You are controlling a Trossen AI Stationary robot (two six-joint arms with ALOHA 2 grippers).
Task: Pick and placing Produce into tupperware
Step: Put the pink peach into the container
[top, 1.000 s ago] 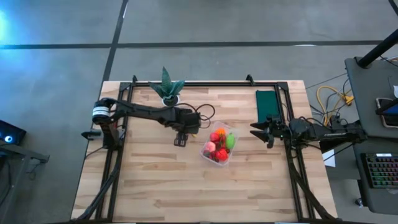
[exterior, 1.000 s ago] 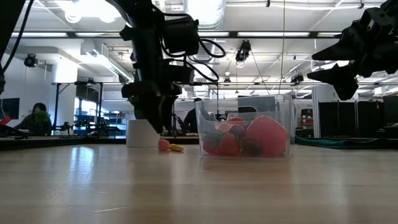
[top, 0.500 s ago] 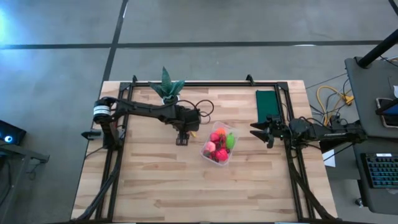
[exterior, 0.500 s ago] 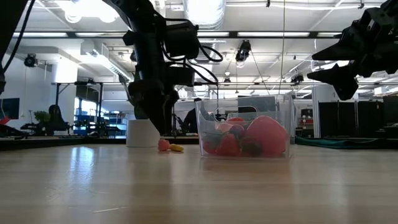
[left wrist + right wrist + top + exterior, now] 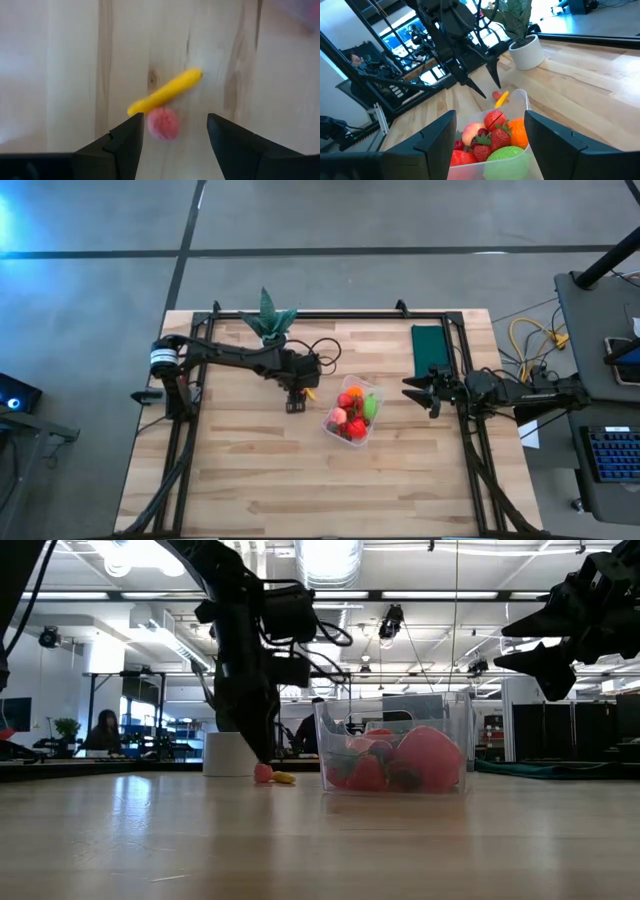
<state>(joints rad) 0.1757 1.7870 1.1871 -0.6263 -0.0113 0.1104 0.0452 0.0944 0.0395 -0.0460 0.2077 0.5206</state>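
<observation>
hovering with fingers apart, left gripper [image 5: 175, 131] straddles pink piece [image 5: 163, 123], which lies on bare table [image 5: 250, 470] touching yellow piece [image 5: 165, 91]. both pieces sit just outside tub [image 5: 352, 413], at about ten o'clock from it in the high view, near plant pot [image 5: 229, 753].

best done by coming straight down so one finger lands each side of pink piece alone. yellow piece leans across it on one side, so keep fingers clear of that end or risk pinching both and flicking one away. close gently; small round piece likely to roll or squirt out. lift well above tub rim before swinging toward four o'clock, then release over a gap among fruit [image 5: 492, 134] already filling tub.

right gripper [image 5: 420, 392], fingers parted and empty, waits at three o'clock of tub, well clear.
</observation>
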